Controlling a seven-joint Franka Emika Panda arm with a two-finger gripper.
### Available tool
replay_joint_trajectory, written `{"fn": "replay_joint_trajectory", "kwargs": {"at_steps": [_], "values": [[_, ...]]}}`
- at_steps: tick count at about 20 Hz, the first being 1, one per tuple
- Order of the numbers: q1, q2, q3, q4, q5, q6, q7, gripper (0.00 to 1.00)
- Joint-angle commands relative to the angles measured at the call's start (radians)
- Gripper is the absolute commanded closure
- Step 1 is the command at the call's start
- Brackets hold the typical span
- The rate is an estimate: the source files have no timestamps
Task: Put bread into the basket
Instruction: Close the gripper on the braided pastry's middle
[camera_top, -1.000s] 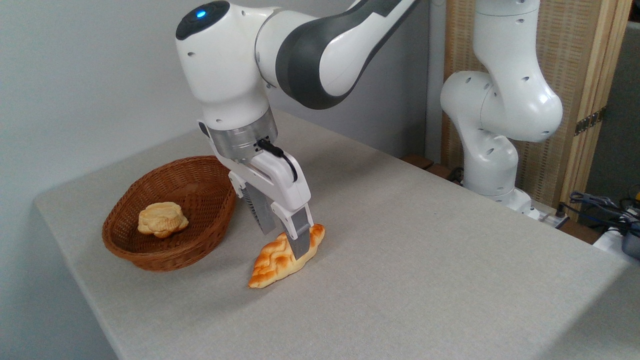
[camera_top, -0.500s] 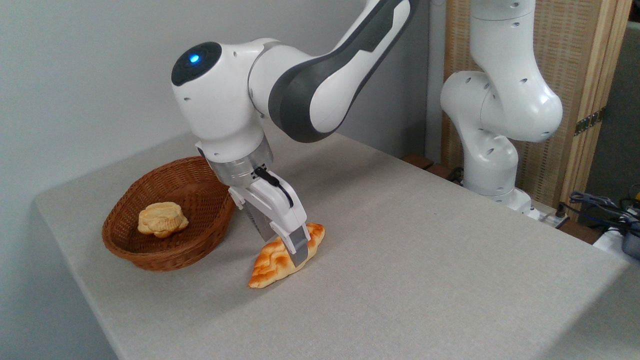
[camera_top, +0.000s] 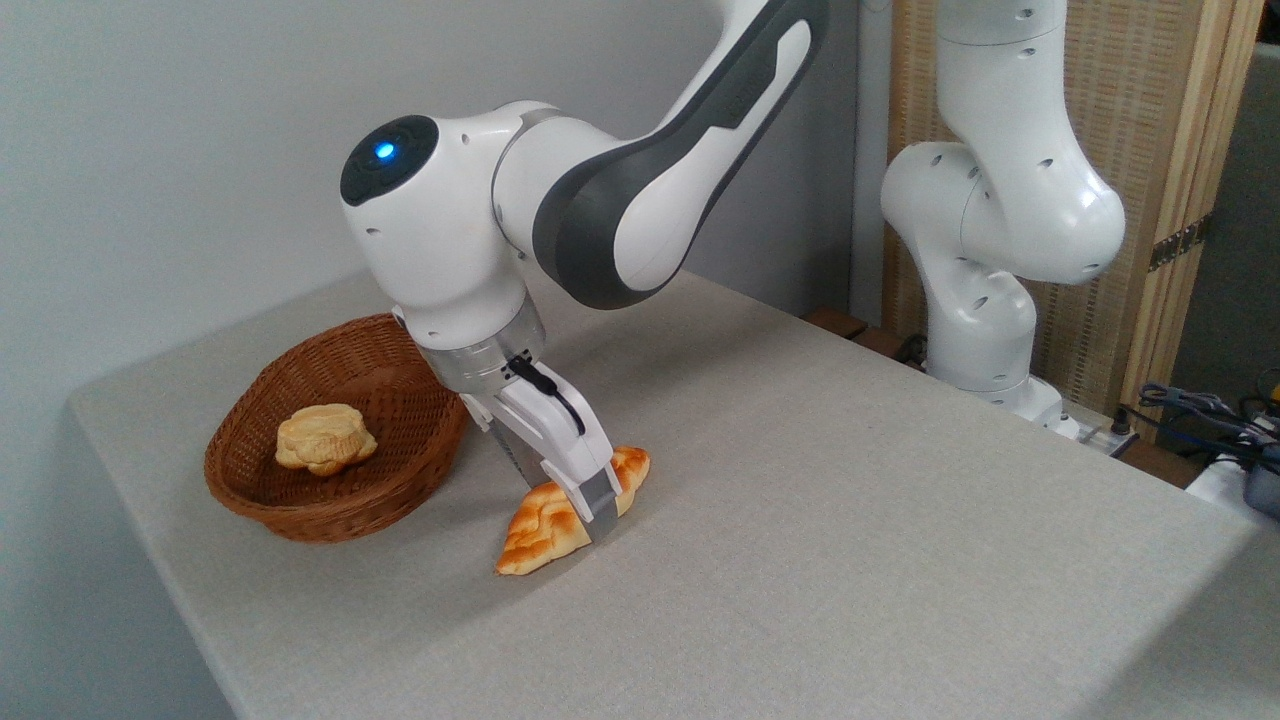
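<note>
One braided bread (camera_top: 545, 520) is lying on the grey surface (camera_top: 800, 520), just right of the basket (camera_top: 300, 505) and apart from it. Hand (camera_top: 585, 510) is reaching down over the loaf's middle, fingers straddling it; near finger (camera_top: 603, 500) is over the near-right side. Whether the fingers are pressing on the crust cannot be told. Pale round bun (camera_top: 325, 437) is resting inside the wicker basket, toward the far left of the surface.
</note>
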Motion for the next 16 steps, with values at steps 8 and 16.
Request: {"fn": "replay_joint_trajectory", "kwargs": {"at_steps": [8, 16], "values": [[0.002, 0.001, 0.001, 0.002, -0.038, 0.003, 0.022, 0.5], [0.002, -0.002, 0.001, 0.003, -0.038, -0.004, 0.023, 0.53]]}}
